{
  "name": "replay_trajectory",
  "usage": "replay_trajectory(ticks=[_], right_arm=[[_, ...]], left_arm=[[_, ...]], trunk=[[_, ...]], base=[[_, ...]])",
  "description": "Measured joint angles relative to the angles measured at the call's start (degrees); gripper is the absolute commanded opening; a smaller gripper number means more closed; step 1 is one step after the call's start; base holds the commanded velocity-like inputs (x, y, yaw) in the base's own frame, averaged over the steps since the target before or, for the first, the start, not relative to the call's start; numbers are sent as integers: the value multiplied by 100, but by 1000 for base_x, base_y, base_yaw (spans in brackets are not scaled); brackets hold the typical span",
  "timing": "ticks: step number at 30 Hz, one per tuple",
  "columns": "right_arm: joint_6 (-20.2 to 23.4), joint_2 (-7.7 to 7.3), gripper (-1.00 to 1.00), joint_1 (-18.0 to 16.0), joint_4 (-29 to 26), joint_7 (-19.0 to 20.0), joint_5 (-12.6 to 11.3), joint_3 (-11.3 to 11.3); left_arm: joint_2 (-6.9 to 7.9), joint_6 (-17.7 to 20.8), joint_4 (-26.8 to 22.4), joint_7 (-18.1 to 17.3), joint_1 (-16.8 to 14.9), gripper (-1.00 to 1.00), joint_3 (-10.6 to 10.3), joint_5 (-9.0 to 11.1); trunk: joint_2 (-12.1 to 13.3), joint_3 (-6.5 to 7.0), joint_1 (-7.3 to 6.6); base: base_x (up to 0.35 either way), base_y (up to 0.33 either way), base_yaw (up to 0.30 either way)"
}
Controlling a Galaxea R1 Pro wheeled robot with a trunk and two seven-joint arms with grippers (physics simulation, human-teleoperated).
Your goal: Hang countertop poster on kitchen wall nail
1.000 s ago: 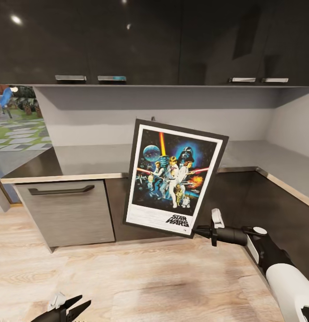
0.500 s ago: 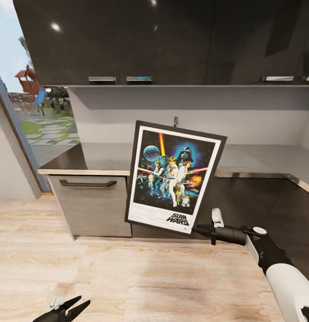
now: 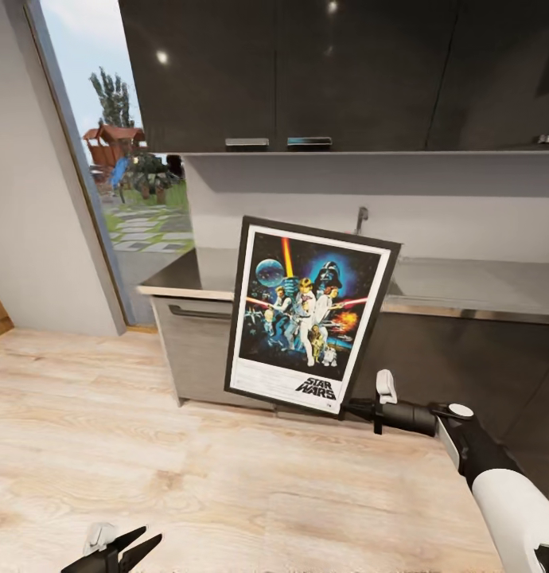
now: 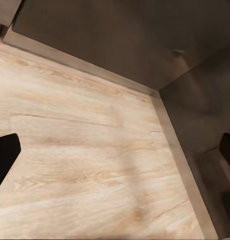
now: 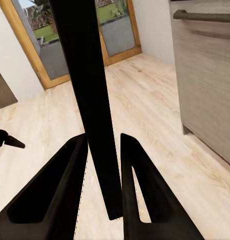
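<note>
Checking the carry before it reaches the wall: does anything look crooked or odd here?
The poster hangs tilted in mid-air, top leaning right, pinched only at its lower right corner by the right gripper, whose fingers clamp its thin edge. The left gripper holds nothing. No damage visible.

One poster [image 3: 310, 315] at frame centre, two grippers, right gripper [image 3: 348, 410] lower right and left gripper [image 3: 119, 551] at the bottom left, one countertop [image 3: 465, 286] across mid-frame, two upper-cabinet handles [image 3: 278, 144] at top centre, one drawer handle [image 3: 199, 313], one faucet [image 3: 360, 218]
</note>
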Motion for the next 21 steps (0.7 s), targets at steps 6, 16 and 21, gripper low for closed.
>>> replay_trajectory(ticks=[6,16,21], right_arm=[[283,0,-100,0,-5,-273,17,292],[383,33,-100,0,-39,-457,17,529],[385,97,-100,0,-41,-461,17,536]], left_arm=[[1,2,1,2,0,100,7,0],[8,6,9,5,-1,100,9,0],[8,9,9,5,0,100,9,0]], trunk=[[0,-1,-1],[0,-1,-1],[0,-1,-1]], base=[[-55,285,15],[-5,292,1],[0,296,0]])
